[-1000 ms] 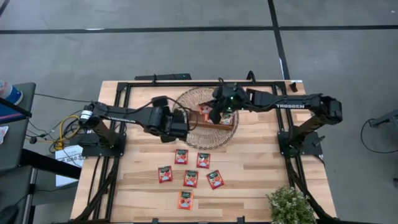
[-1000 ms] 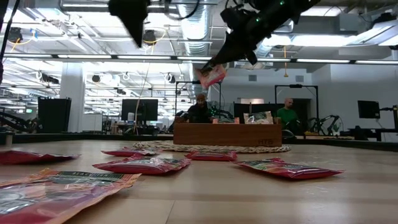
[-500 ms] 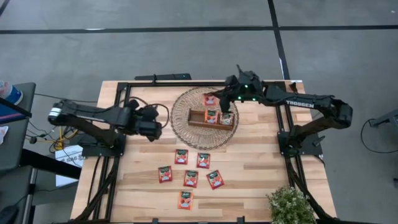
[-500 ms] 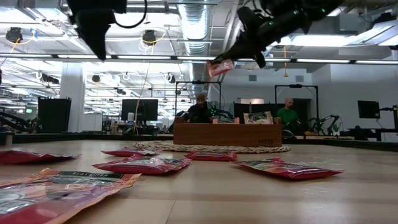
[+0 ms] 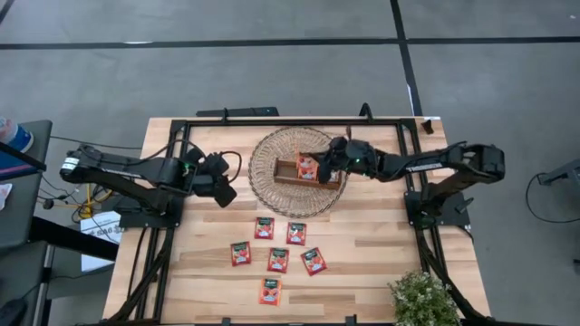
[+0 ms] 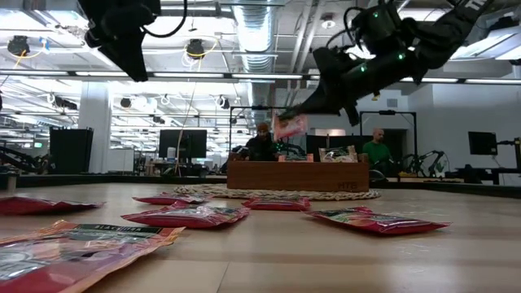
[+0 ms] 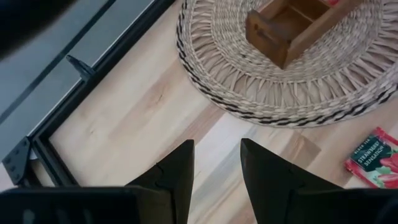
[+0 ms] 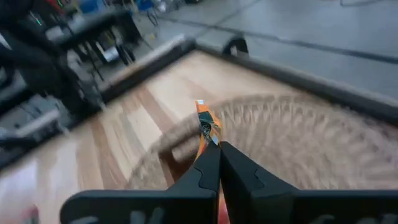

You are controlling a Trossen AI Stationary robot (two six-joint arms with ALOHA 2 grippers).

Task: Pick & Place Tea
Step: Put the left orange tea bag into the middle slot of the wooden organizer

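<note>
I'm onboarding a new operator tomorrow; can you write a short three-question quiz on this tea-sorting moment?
1. True or false: the right end effector grips a red-orange tea sachet above the brown wooden tray.
2. How many flat red-orange sachets lie loose on the pale wooden table? A) four B) six C) nine
3. Fill in: the tray rests on a round woven ____.

Key: 1 true; 2 B; 3 mat.

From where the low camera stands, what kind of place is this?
Probably an open-plan robotics lab or workshop: exposed silver ceiling ducts, dark computer monitors on desks, and seated people behind the pale wooden table.
</note>
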